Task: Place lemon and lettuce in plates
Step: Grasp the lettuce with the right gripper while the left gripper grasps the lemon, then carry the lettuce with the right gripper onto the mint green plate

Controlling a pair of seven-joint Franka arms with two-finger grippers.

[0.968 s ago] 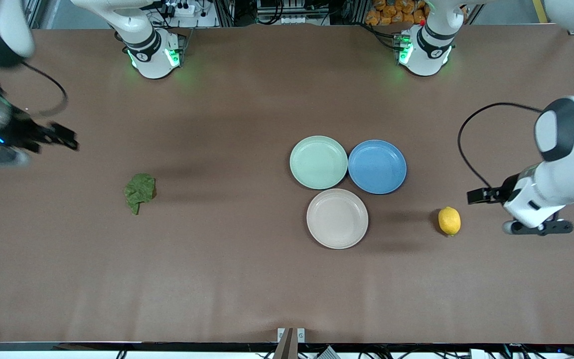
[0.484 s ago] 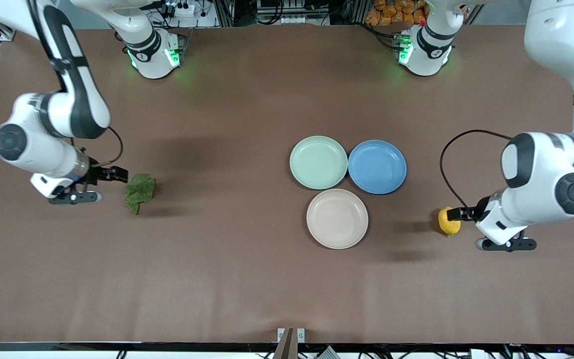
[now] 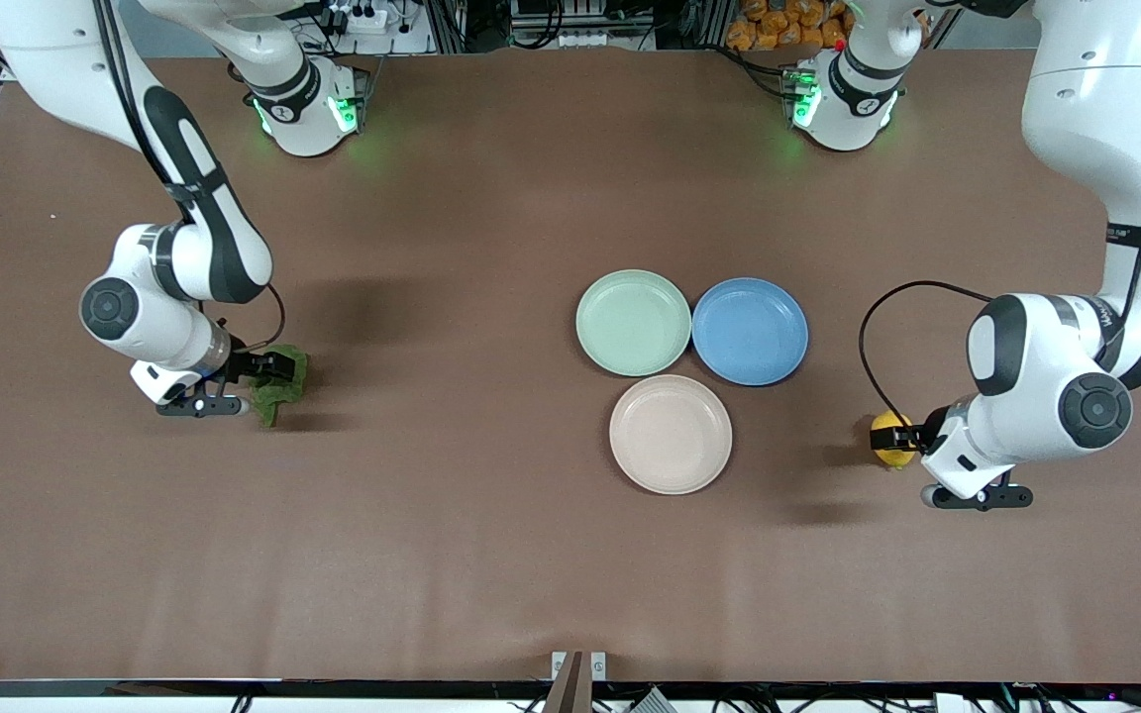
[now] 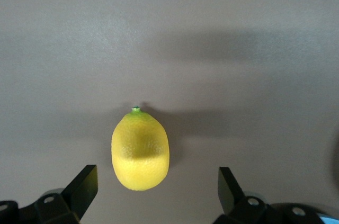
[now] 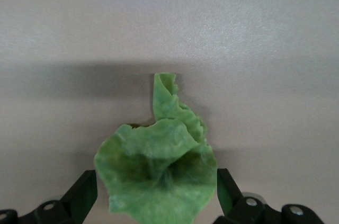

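The yellow lemon lies on the brown table toward the left arm's end. My left gripper is open and still well above it; in the left wrist view the lemon sits between the spread fingers, off centre. The dark green lettuce lies toward the right arm's end. My right gripper is open around it; the right wrist view shows the leaf filling the gap between the fingers. The mint green plate and the beige plate stand mid-table, both with nothing in them.
A blue plate touches the mint plate on its side toward the left arm's end. The beige plate lies nearer the front camera than both. The arm bases stand at the table's back edge.
Both arms have swung in from the table's ends and come down. The right gripper has reached the lettuce and the left gripper is still coming down to the lemon. Neither object has moved.
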